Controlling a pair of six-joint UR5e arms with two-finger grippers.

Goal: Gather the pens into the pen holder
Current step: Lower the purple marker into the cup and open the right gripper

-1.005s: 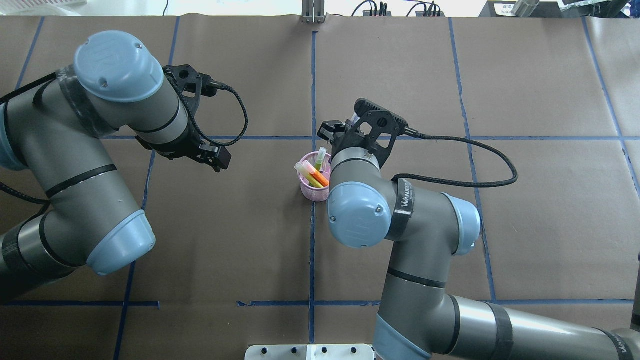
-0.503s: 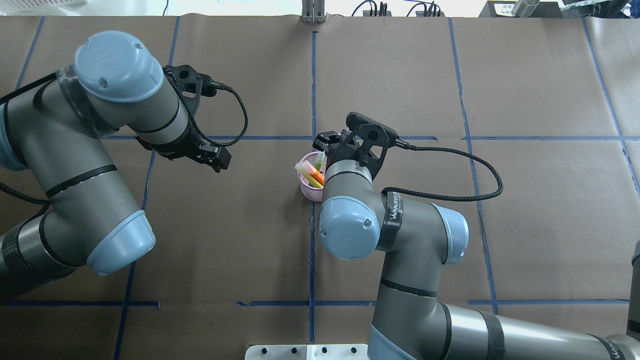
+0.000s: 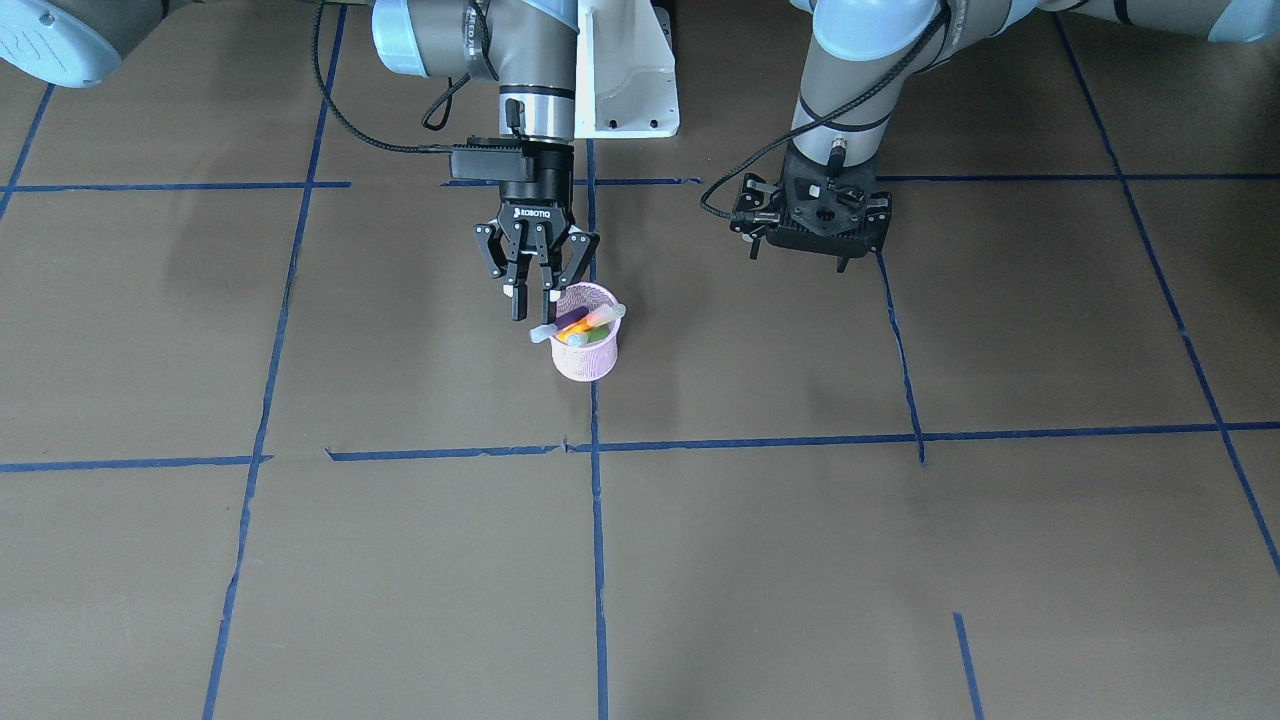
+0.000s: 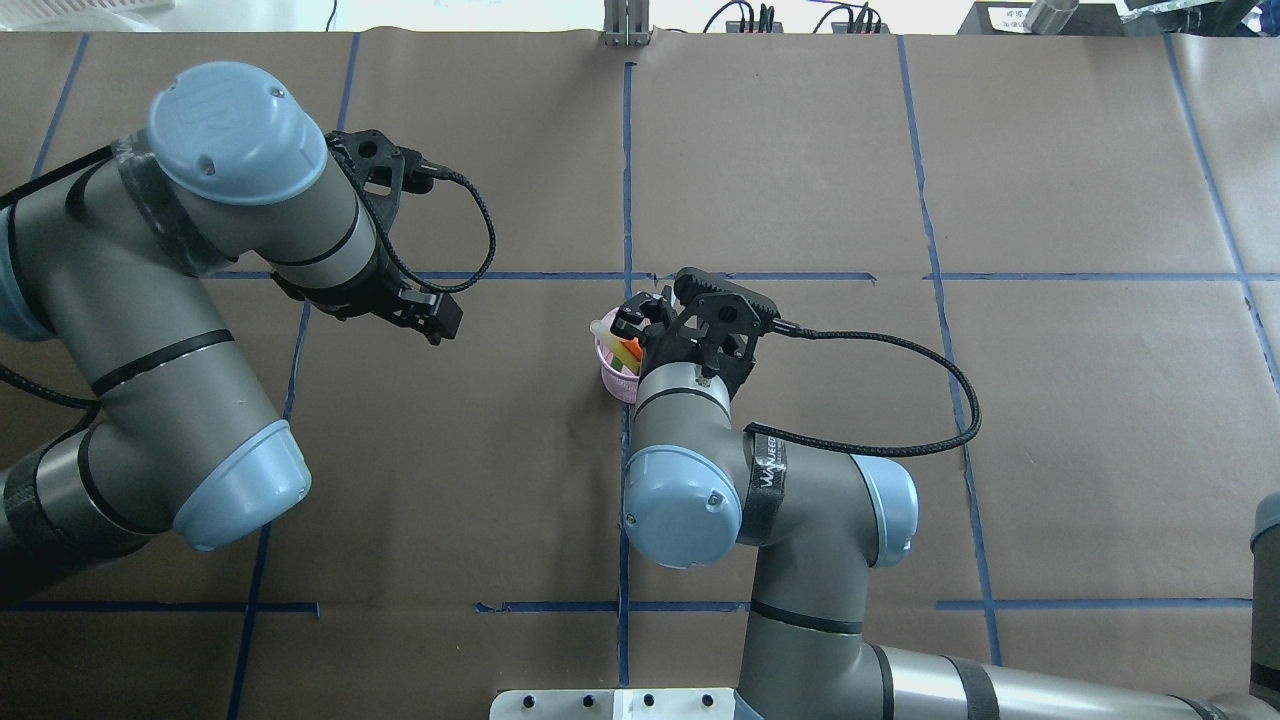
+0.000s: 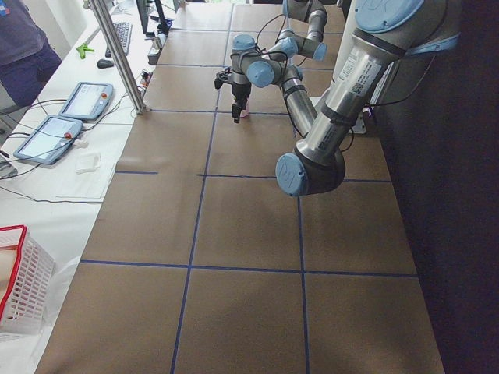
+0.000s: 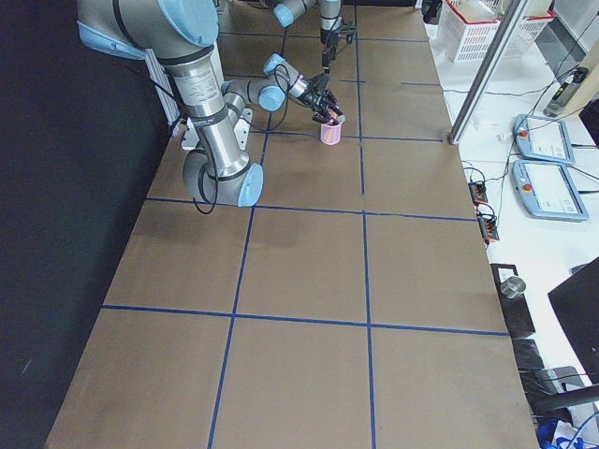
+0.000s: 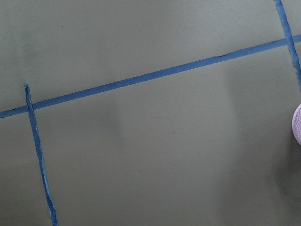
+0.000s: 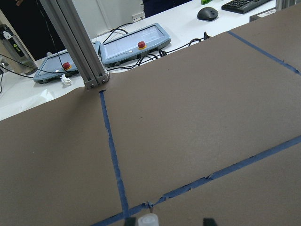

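The pink mesh pen holder (image 3: 590, 365) stands near the table's middle and also shows in the overhead view (image 4: 612, 381). An orange pen (image 3: 576, 324) and a green pen (image 3: 596, 337) lean inside it. A third pen's pale cap (image 3: 540, 334) sticks out over the rim; its body hardly shows. My right gripper (image 3: 530, 300) hangs just above that cap, partly open and holding nothing. The right wrist view shows the cap (image 8: 147, 220) between the fingertips. My left gripper (image 3: 800, 255) hovers apart from the holder, looks open and is empty.
Brown paper with blue tape lines covers the table (image 4: 1050, 450). The holder's rim (image 7: 297, 125) shows at the left wrist view's right edge. A metal post (image 8: 80, 47) and operator tablets stand past the table's far edge. The right arm's cable (image 4: 900, 350) loops over the table.
My right gripper has moved from beyond the holder back toward the robot and now stands over the holder's rim. The left arm has not moved.
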